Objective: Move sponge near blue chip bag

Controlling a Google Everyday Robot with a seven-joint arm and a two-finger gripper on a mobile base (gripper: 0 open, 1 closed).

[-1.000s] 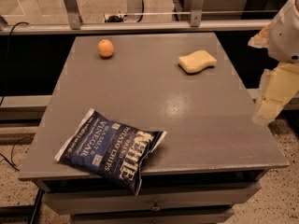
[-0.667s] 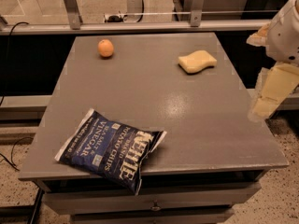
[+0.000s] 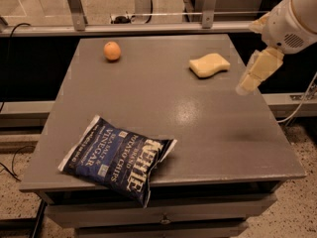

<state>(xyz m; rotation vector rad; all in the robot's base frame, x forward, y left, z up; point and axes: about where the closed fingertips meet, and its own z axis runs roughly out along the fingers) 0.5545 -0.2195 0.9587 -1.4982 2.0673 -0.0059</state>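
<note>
1. Gripper (image 3: 246, 85) is seen at the right side of the view, held in the air over the right edge of the grey table (image 3: 208, 133) and touching nothing.
2. Whether it is released or clenched cannot be told from this angle; nothing is seen held in it.
3. The cream-coloured gripper is angled downward and to the left, its tip pointed toward the tabletop. It is carried by a rounded white wrist housing (image 3: 292, 21), which enters from the upper right corner of the view.
4. The sponge (image 3: 209, 65), a pale yellow block with wavy sides, is laid flat on the far right part of the table. It is placed near the gripper, to its left, and the two are kept apart by a strip of bare tabletop.
5. The blue chip bag (image 3: 119, 157) is laid flat at the near left of the table with its white lettering face up. One corner of it is hung over the front edge.
6. The sponge and the bag are set well apart, at opposite ends of a diagonal across the table.
7. A round orange fruit (image 3: 112, 50) is placed at the far left of the table, well apart from both the sponge and the bag.
</note>
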